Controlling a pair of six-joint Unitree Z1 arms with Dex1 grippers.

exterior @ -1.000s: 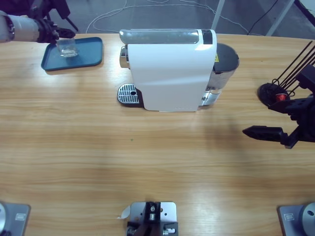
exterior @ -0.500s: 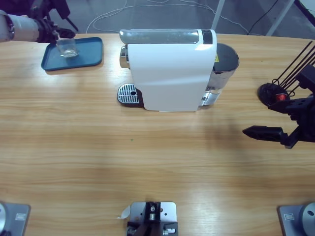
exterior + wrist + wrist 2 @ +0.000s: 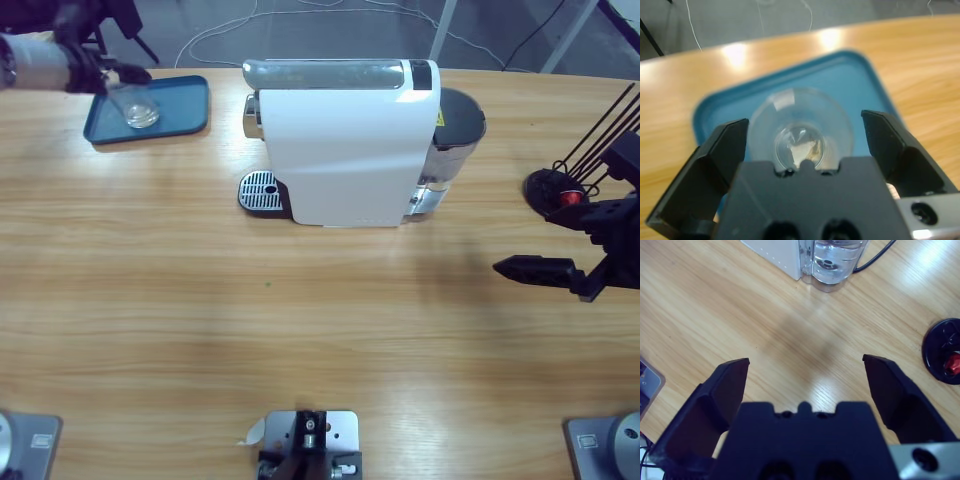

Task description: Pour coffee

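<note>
Clear glass (image 3: 800, 132) between left gripper's (image 3: 802, 137) spread fingers, over blue tray (image 3: 850, 75), right fingers spread, empty

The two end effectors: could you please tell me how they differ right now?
The left end effector has a clear glass cup between its jaws over the blue rectangular tray; the right end effector holds nothing above bare wooden table. Both have black jaws spread wide.
</note>
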